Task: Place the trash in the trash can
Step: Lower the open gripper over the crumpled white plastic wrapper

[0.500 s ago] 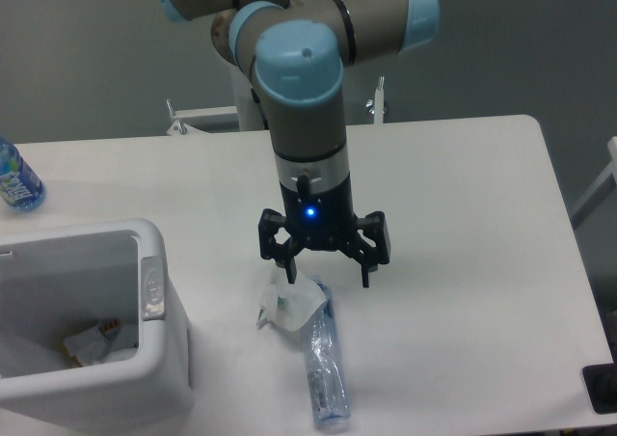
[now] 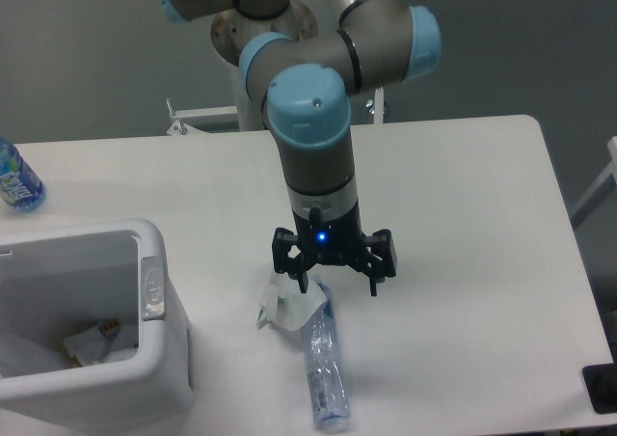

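With fingers (image 2: 305, 283) spread, the gripper (image 2: 338, 287) hovers mid-frame over the wad (image 2: 289, 303) and crushed bottle (image 2: 324, 364) on the tabletop (image 2: 463, 262), apparently approaching a pick; next, lower, close, carry to the bin (image 2: 96, 378) at lower left.

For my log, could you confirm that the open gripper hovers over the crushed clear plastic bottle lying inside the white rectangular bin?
Not quite: the fixed camera shows the crushed clear plastic bottle lying on the white table, right of the white rectangular bin. The gripper is open above it.
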### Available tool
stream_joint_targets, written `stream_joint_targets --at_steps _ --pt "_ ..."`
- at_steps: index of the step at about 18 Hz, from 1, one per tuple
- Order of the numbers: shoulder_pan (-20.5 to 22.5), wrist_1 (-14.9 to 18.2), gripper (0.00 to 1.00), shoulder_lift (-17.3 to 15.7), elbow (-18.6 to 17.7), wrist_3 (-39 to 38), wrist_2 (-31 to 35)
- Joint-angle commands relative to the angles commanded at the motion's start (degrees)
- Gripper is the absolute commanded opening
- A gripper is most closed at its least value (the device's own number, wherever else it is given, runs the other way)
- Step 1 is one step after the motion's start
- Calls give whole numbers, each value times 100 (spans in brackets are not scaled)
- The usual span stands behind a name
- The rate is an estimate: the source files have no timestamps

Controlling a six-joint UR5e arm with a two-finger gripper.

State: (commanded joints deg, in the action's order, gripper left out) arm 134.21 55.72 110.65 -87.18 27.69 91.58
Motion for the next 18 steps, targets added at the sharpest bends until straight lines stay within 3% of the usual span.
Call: stream_joint_targets --at_steps 4,9,18 --pt "-35 17 100 105 -89 -457 -52" --pt "-97 35 100 255 -299 -704 -790" --pt "-351 -35 99 738 -677 -695 -704"
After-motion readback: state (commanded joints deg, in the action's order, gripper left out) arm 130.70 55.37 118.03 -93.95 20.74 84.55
